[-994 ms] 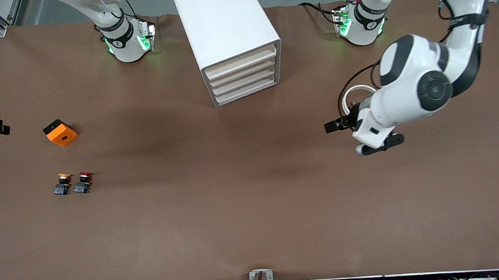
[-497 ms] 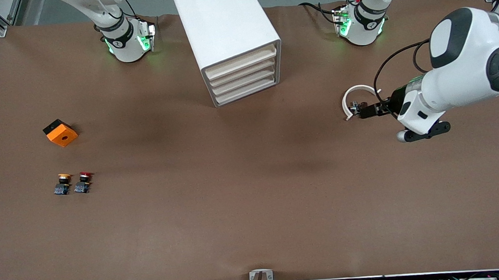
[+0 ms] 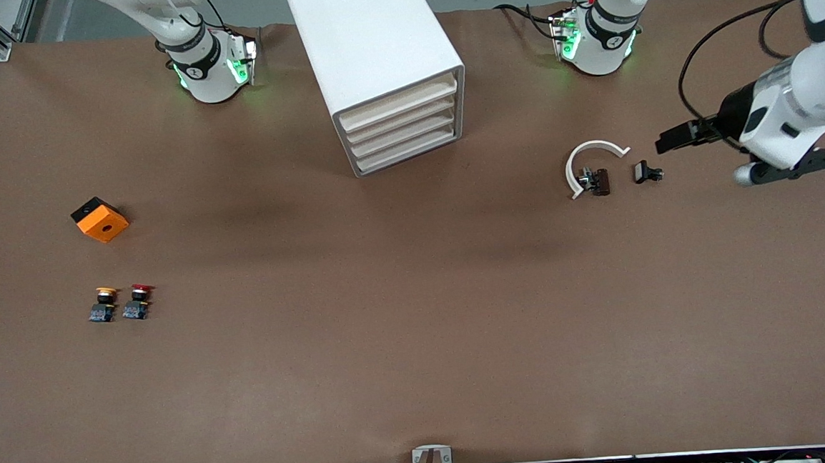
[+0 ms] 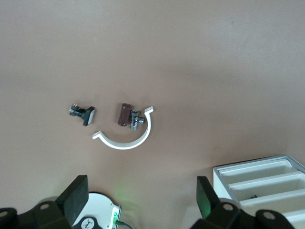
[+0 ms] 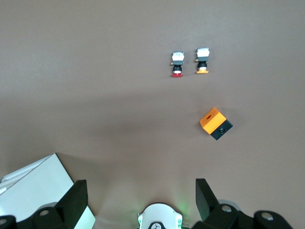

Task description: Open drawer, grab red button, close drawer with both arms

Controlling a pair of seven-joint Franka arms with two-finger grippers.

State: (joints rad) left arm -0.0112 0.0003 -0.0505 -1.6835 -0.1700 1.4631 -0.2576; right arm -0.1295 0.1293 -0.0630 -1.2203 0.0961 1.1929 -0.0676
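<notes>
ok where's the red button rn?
Front view: the red button sits toward the right arm's end of the table, beside the orange-capped button, nearer the camera than the orange cube.

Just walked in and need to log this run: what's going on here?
Nothing is held. The left gripper hangs open over the table near a white curved piece. The right gripper is open, high above the red-capped button. The drawer cabinet looks shut.

Bare table around the button (image 3: 137,301), orange-capped button (image 3: 104,304) just beside it
</notes>
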